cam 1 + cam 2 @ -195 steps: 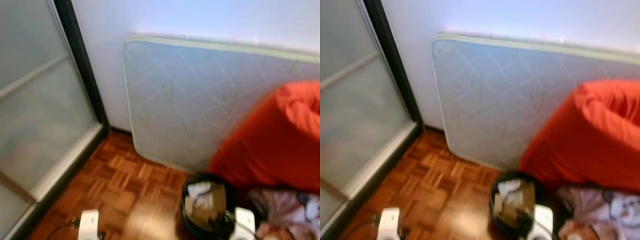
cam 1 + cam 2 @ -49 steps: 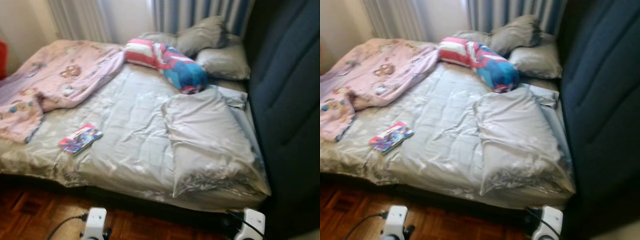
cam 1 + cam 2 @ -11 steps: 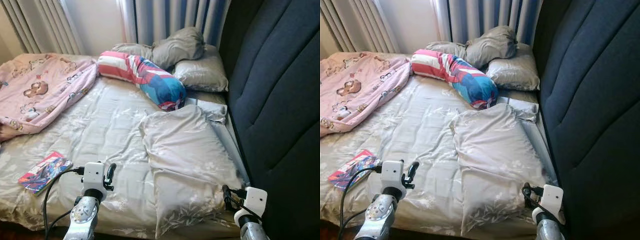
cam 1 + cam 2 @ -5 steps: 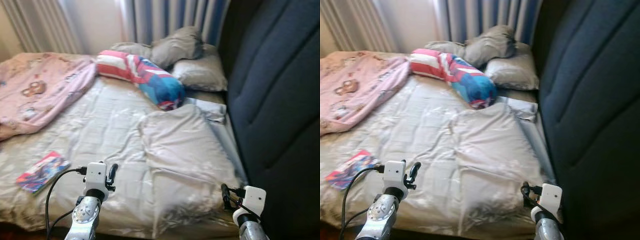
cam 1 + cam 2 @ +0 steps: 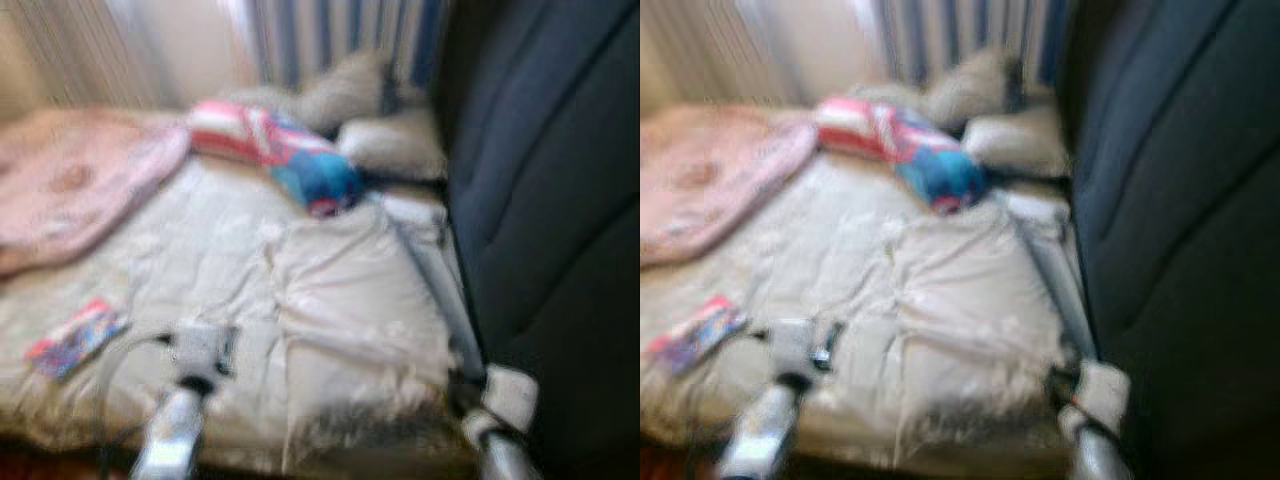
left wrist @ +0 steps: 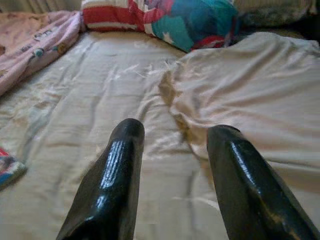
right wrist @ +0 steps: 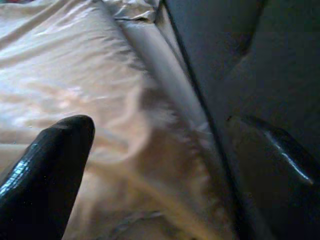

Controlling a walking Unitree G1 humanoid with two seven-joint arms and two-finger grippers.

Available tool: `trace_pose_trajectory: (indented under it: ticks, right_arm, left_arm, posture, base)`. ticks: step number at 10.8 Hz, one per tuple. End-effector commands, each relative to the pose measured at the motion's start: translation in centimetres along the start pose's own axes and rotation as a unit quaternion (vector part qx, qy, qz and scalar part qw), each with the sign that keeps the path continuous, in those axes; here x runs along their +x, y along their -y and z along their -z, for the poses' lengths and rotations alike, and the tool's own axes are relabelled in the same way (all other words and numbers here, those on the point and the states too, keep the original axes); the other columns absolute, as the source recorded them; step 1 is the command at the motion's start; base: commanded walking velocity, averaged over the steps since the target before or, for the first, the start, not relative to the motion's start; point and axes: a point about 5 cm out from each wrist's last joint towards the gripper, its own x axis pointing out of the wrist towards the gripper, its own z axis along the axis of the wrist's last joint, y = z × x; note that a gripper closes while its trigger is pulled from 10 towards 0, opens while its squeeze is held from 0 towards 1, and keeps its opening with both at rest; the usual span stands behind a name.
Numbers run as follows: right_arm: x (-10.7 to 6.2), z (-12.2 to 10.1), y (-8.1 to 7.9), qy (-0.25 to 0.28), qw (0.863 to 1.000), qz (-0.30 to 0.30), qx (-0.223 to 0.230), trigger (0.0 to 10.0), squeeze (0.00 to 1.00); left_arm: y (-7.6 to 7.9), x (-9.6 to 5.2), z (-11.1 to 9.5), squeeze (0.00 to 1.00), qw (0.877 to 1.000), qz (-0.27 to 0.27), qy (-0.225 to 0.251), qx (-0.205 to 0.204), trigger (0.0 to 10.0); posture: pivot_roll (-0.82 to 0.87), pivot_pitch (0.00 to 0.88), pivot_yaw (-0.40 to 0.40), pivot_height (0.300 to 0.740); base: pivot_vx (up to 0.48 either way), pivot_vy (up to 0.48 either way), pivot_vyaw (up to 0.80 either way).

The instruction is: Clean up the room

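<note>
Two pincers [image 6: 170, 150] [image 7: 165, 150] spread wide, empty, over rumpled grey sheet [image 5: 200, 240]; dark headboard [image 5: 540, 180] right; curtains [image 5: 330, 35] behind

Dark padded headboard [image 5: 560, 200]; striped curtains [image 5: 330, 40], blurred, behind bed

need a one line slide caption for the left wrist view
Open left gripper hovering over rumpled beige bedsheet, facing a red, white and blue bolster pillow.

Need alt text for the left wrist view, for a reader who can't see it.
The left hand, its two black fingers open and empty, hovers over a rumpled beige bedsheet. Beyond lie a beige pillow, a red, white and blue bolster and a pink blanket.
</note>
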Motion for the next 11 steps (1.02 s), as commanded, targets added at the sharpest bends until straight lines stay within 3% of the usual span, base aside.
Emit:
trace_pose_trajectory:
  ticks: [1,3,5,8,11]
  right_arm:
    - [0.14,-0.15,-0.61,0.004,1.000,-0.006,0.007,10.0,0.00]
    - [0.07,-0.06,-0.59,0.003,1.000,-0.006,0.007,10.0,0.00]
    - [0.07,-0.07,-0.68,0.003,1.000,-0.007,0.010,10.0,0.00]
    - [0.20,-0.21,-0.72,0.004,1.000,-0.005,0.016,10.0,0.00]
    - [0.31,-0.18,-0.72,-0.004,1.000,-0.006,0.016,10.0,0.00]
  left_arm:
    - [-0.82,-0.15,-0.03,0.00,1.000,-0.009,0.000,-0.001,10.0]
    - [-0.71,-0.13,-0.08,0.00,1.000,-0.009,0.000,-0.014,10.0]
    - [-0.68,-0.04,-0.19,0.00,1.000,-0.009,0.000,-0.020,10.0]
    - [-0.33,-0.08,-0.24,0.00,1.000,0.004,0.001,-0.019,10.0]
    - [-0.16,0.03,-0.45,0.00,1.000,0.008,0.000,-0.021,10.0]
  posture:
    - [0.05,0.052,-0.024,0.740]
    - [0.05,0.060,-0.026,0.740]
    - [0.05,0.071,-0.027,0.740]
    - [0.05,0.085,-0.029,0.740]
    - [0.05,0.109,-0.027,0.740]
  base:
    - [0.000,0.000,0.00]
    - [0.000,0.000,0.00]
    - [0.000,0.379,0.00]
    - [0.000,0.000,0.00]
    - [0.000,0.000,-0.66]
